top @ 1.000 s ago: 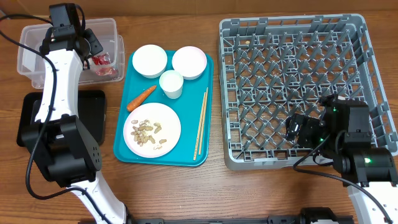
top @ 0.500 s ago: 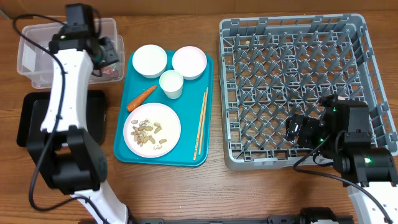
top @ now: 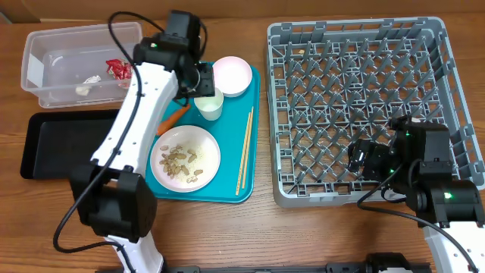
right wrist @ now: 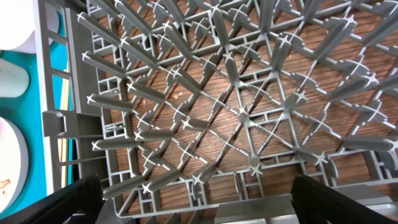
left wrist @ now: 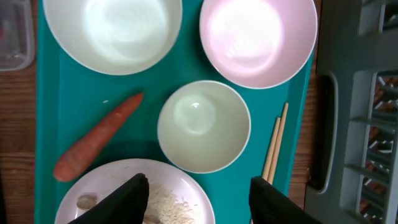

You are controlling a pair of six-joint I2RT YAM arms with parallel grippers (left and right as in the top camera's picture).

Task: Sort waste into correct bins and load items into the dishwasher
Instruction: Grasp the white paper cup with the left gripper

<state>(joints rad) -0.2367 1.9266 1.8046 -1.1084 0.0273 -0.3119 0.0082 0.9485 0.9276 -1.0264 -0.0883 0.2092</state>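
- Where the left arm [top: 144, 98] stretches over the teal serving tray [top: 231, 129], it hides one of the two white bowls from overhead. Only the right-hand bowl [top: 231, 74] shows there. The wrist view gives both, with the other bowl [left wrist: 112, 31] cut off by the top edge.
- Left jaws: open, with nothing between them. The dark fingers [left wrist: 121, 199] are cropped at the bottom of the wrist view and hover above the small round cup [left wrist: 204, 126] and the plate's far rim.
- The orange carrot [left wrist: 96, 146], tapered and matt, lies slanted on the tray between bowl and plate. From overhead the arm covers part of it.
- The round white plate [top: 208, 148] carries tan peanut-like scraps [top: 178, 159]. Its fine white crumbs are hard to make out from above.
- Thin wooden chopsticks [top: 244, 152] lie side by side near the tray's right edge.
- The clear plastic tub [top: 34, 72], at the far left of the wooden worktop [top: 227, 227], holds a crumpled red wrapper [top: 116, 68] and small white paper wads [top: 91, 80]. Their number is unclear.
- The shallow black tray [top: 61, 140], glossy, sits in front of the tub, its right end under the arm.
- The grey plastic dish rack [top: 318, 196] has a lattice floor and upright pegs, with wood showing through.
- Right jaws: spread wide and gripping nothing, above the rack's near part. Only the dark finger ends [right wrist: 74, 199] show in its wrist view.
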